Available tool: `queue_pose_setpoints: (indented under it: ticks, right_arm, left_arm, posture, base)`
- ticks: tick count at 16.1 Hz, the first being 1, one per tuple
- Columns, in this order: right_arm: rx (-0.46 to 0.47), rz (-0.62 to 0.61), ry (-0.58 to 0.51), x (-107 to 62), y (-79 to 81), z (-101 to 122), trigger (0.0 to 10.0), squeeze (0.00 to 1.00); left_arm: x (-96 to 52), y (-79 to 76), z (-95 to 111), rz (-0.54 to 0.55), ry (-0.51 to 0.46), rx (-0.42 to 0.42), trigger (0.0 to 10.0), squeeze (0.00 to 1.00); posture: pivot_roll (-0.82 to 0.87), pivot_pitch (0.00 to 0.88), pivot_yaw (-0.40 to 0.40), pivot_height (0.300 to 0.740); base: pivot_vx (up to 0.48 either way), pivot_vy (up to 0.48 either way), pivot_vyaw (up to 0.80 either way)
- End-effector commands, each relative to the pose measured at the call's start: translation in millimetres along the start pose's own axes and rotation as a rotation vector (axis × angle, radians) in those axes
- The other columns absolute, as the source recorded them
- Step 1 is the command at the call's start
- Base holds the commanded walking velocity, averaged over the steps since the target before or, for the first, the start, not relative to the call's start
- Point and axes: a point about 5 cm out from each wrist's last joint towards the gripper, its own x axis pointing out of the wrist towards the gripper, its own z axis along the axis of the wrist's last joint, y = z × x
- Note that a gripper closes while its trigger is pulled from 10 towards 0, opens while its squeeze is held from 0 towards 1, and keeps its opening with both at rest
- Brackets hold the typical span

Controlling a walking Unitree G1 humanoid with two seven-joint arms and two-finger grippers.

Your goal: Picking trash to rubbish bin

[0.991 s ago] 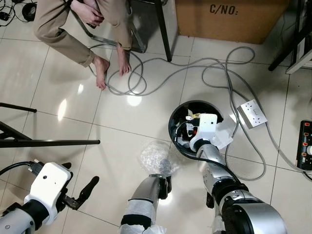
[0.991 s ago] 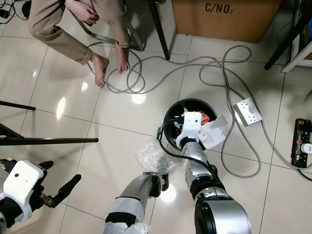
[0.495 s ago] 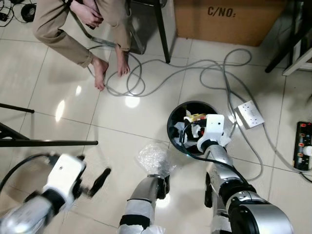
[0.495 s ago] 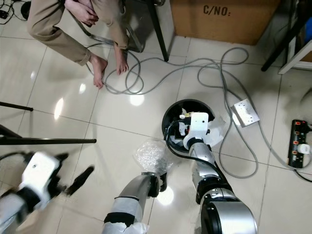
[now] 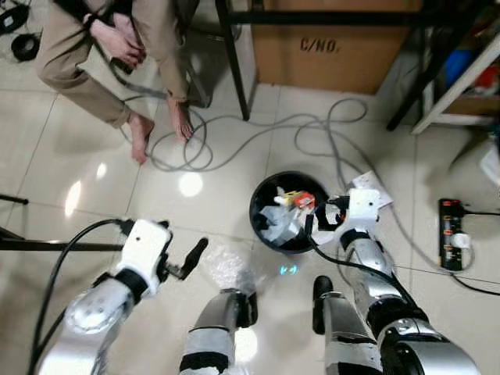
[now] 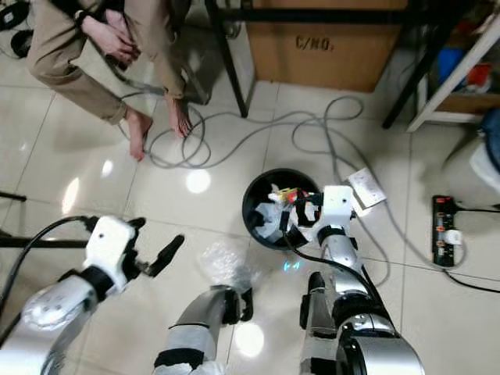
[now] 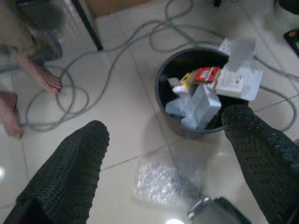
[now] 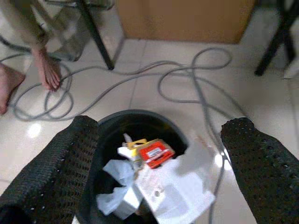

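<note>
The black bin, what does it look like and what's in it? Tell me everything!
The rubbish bin is round and black, looks like plastic, and stands upright and open on the shiny tile floor. It holds crumpled white paper, a small red packet and something yellow. A white sheet of paper hangs over its rim. The right gripper hovers open just above it. A crumpled clear plastic wrap lies on the floor beside it, apart from it.

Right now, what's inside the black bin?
The black bin holds crumpled white wrapping, a red packet and a yellow scrap. Anything beneath them is covered.
</note>
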Motion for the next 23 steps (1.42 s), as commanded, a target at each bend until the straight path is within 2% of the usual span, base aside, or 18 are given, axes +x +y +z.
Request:
queue_pose_setpoints:
  ticks: [1, 6, 10, 11, 12, 15, 17, 19, 21, 23]
  right_arm:
    - [-0.009, 0.005, 0.023, -9.6, 1.9, -13, 10.0, 1.00]
    - [-0.054, -0.023, -0.050, -27.3, -13.8, -8, 10.0, 1.00]
    - [-0.093, -0.014, -0.118, -43.8, -19.3, 10, 10.0, 1.00]
    - [-0.116, -0.012, -0.141, -52.7, -19.9, 18, 10.0, 1.00]
    - [-0.117, -0.015, -0.144, -54.8, -20.4, 20, 10.0, 1.00]
    - [-0.143, -0.075, -0.166, -68.2, -24.1, 33, 10.0, 1.00]
    - [-0.113, -0.147, -0.170, -74.6, -29.5, 37, 10.0, 1.00]
    - [-0.095, -0.215, -0.166, -87.7, -31.8, 44, 10.0, 0.93]
    - [-0.078, -0.241, -0.153, -98.9, -31.2, 46, 10.0, 0.88]
    - [-0.073, -0.261, -0.138, -106.6, -32.4, 44, 10.0, 0.84]
  left_arm:
    - [0.1, -3.3, -15, 0.009, 0.052, -0.021, 10.0, 0.00]
    - [28.8, -12.3, -10, -0.015, 0.006, -0.060, 10.0, 0.00]
    - [45.3, -15.1, -7, -0.021, -0.018, -0.066, 10.0, 0.00]
    - [53.3, -19.2, -4, -0.050, -0.036, -0.082, 10.0, 0.00]
    - [55.3, -20.7, -3, -0.061, -0.040, -0.085, 10.0, 0.00]
    - [68.3, -27.7, 5, -0.113, -0.072, -0.113, 10.0, 0.00]
    - [75.7, -31.1, 13, -0.123, -0.103, -0.128, 10.0, 0.00]
    - [81.2, -35.4, 22, -0.154, -0.148, -0.187, 10.0, 0.00]
    - [83.3, -41.6, 22, -0.202, -0.153, -0.246, 10.0, 0.00]
    - [85.7, -44.8, 21, -0.220, -0.147, -0.240, 10.0, 0.00]
  posture:
    - [0.11, 0.354, 0.143, 0.740]
    - [0.02, 0.300, 0.139, 0.740]
    - [-0.04, 0.255, 0.139, 0.740]
    - [-0.08, 0.229, 0.136, 0.740]
    - [-0.08, 0.226, 0.136, 0.740]
    - [-0.12, 0.192, 0.130, 0.740]
    - [-0.14, 0.174, 0.124, 0.740]
    - [-0.16, 0.162, 0.118, 0.740]
    - [-0.17, 0.156, 0.120, 0.740]
    - [-0.19, 0.155, 0.124, 0.740]
  base:
    - [0.000, 0.000, 0.00]
    - [0.000, 0.000, 0.00]
    - [0.000, 0.000, 0.00]
    - [0.000, 0.000, 0.00]
    - [0.000, 0.000, 0.00]
    - [0.000, 0.000, 0.00]
    - [0.000, 0.000, 0.00]
    - [0.000, 0.000, 0.00]
    - [0.000, 0.000, 0.00]
    - [0.000, 0.000, 0.00]
